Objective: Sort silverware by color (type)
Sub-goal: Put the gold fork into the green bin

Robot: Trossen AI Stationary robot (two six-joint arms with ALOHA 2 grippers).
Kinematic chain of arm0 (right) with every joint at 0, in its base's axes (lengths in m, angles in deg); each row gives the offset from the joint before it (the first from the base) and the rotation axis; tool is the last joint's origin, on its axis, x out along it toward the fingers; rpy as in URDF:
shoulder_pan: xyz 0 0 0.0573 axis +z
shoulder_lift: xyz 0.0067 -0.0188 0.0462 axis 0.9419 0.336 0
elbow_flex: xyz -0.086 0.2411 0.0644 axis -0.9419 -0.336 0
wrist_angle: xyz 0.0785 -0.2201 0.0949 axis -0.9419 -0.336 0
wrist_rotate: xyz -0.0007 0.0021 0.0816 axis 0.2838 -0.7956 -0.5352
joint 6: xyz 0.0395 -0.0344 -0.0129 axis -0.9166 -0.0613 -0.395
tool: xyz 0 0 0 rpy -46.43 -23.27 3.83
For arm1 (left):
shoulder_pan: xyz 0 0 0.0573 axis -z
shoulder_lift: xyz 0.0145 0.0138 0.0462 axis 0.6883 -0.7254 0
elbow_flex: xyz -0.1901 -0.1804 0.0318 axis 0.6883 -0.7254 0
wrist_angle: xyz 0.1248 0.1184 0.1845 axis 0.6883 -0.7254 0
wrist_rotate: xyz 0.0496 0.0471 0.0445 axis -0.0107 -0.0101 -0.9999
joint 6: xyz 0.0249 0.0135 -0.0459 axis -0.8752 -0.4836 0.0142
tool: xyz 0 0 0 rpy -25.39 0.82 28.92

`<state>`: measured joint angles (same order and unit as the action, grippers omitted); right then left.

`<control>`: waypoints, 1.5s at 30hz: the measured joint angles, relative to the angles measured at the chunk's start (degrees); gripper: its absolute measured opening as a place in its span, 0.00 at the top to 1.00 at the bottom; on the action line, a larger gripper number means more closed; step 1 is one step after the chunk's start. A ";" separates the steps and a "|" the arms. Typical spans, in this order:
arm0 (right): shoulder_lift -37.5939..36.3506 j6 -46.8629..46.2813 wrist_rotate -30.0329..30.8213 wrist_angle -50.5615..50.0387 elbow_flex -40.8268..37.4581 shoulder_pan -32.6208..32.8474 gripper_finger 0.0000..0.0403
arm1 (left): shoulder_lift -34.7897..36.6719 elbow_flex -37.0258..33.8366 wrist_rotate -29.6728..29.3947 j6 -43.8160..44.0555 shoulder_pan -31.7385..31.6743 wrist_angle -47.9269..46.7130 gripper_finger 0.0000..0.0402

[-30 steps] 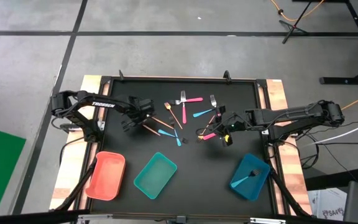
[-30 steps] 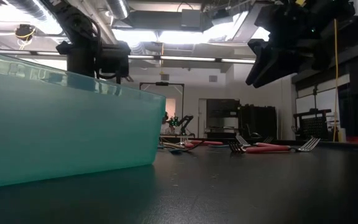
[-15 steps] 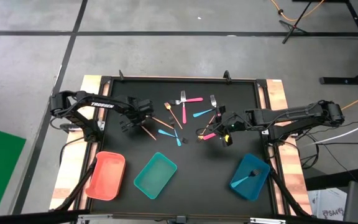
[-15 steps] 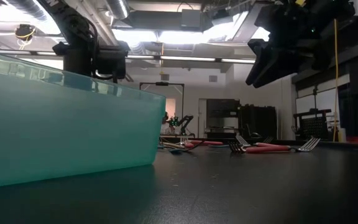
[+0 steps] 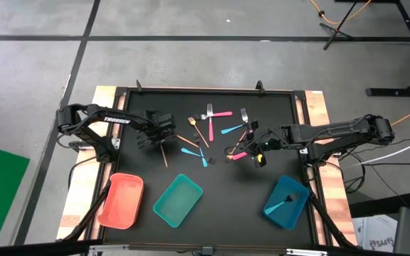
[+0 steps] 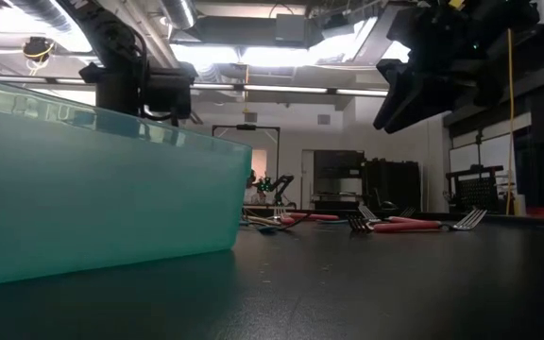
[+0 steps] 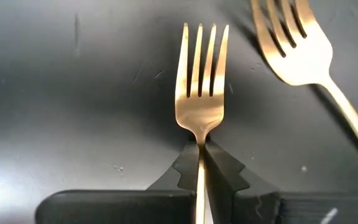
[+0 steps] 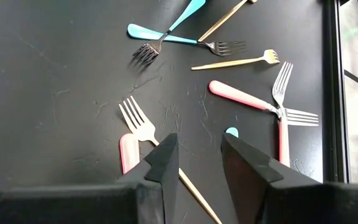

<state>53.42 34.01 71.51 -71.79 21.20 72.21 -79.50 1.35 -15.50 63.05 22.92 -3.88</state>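
My left gripper (image 5: 155, 135) points down at the table's left and is shut on a gold fork (image 7: 201, 81), whose handle (image 5: 164, 154) runs toward the near edge. A second gold fork (image 7: 303, 53) lies beside it. The other silverware, with pink (image 5: 221, 114), light-blue (image 5: 230, 129) and gold (image 5: 198, 130) handles, lies scattered on the black table's middle. My right gripper (image 8: 197, 163) hovers open over a pink-handled fork (image 8: 129, 146) and a gold handle (image 8: 194, 194), touching nothing. My left gripper pinches the gold fork's thin neck (image 7: 199, 144), just behind the tines, between its two fingertips (image 7: 182, 168). The fingers come from above, pointing down, and stand across the handle. The fork lies level; whether it rests on the table or hangs just above it, I cannot tell.
Three trays stand along the near edge: a pink one (image 5: 122, 200) at the left, a teal one (image 5: 178, 200) in the middle, and a blue one (image 5: 287, 202) at the right with a blue utensil inside. The teal tray's wall (image 6: 93, 189) fills the low view's left.
My left gripper has rolled about its downward line without leaving its place. The gold fork has turned with it: its handle pointed slanting toward the near right and now points almost straight at the near edge. My right arm has kept still.
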 joint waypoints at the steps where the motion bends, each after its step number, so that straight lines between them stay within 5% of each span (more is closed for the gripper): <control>1: 0.00 -0.01 0.00 0.02 0.00 0.00 0.72 | 0.08 0.17 -0.02 -0.94 0.02 -0.08 0.98; 10: 0.00 -0.08 0.00 0.02 0.00 0.00 0.72 | 3.89 3.36 1.20 -8.60 -0.01 0.16 0.99; 21: -0.02 -0.14 -0.02 -0.07 0.00 0.00 0.72 | 8.15 14.16 12.89 -14.58 4.63 0.02 0.99; 27: -0.02 -0.20 -0.02 -0.09 0.00 0.00 0.72 | 8.02 19.91 11.20 -8.19 14.34 0.95 0.99; 38: -0.02 -0.24 -0.02 -0.11 0.00 0.00 0.72 | 6.20 20.54 3.30 17.41 35.30 5.04 0.99; 45: -0.02 -0.25 -0.02 -0.11 0.00 0.00 0.72 | -0.48 20.54 2.84 24.85 41.77 7.79 0.99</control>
<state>53.40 33.76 71.49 -71.90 21.20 72.21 -79.98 21.89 -12.66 87.89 64.69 3.91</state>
